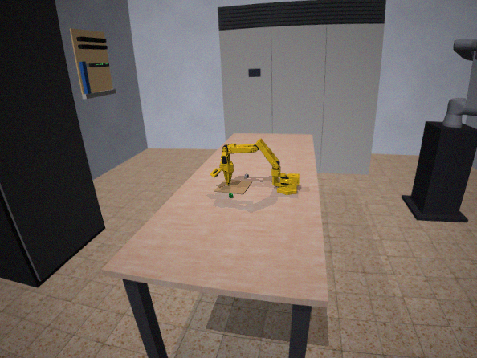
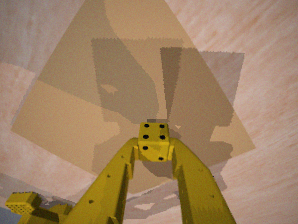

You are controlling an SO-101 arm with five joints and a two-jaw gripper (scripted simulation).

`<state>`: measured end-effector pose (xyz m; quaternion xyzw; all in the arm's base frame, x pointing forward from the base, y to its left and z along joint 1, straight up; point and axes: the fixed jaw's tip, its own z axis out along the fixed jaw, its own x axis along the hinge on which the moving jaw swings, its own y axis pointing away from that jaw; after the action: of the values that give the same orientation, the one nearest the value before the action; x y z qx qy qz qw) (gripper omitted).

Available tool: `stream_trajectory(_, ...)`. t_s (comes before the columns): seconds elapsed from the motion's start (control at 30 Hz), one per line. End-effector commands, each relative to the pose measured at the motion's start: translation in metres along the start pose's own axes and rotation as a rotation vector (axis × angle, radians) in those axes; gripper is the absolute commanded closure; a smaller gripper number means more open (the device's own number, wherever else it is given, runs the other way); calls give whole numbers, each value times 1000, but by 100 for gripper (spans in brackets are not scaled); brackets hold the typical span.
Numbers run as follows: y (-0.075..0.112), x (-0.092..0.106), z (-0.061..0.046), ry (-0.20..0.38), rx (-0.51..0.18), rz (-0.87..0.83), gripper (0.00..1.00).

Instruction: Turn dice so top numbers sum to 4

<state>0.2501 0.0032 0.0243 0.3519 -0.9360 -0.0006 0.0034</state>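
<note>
Yellow fills the nearest part of our wrist view: the gripper is clamped on a yellow die, pinched between the two fingers at their tips. Its far face shows four black pips and its near face at least two; we cannot tell which face would land on top. Beneath it lies the tan mat, seen as a diamond and crossed by dark shadows of the arm. In the exterior view, the green die sits on the table just off the mat's near edge, toward the front end of the bench. The mat lies past the middle of the bench, nearer its far end, with the gripper pointing down over its left part. A small grey die rests beyond the mat's far edge, and the arm's base stands near the bench's right edge. We judge the step in hand is setting the yellow die on the mat with a low number up. To do it well, we would lower until a face lies flat and well inside the mat's edges, then open gently so it neither tips nor rolls.
</note>
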Motion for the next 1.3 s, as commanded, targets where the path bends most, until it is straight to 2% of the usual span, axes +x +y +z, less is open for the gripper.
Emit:
stream_trajectory(0.0,-4,-2,-6,-29,24,-4,100)
stream_trajectory(0.67,-4,-2,0,-29,24,-4,100)
stream_trajectory(1.0,-4,-2,0,-29,24,-4,93)
stream_trajectory(1.27,-4,-2,0,-29,24,-4,92)
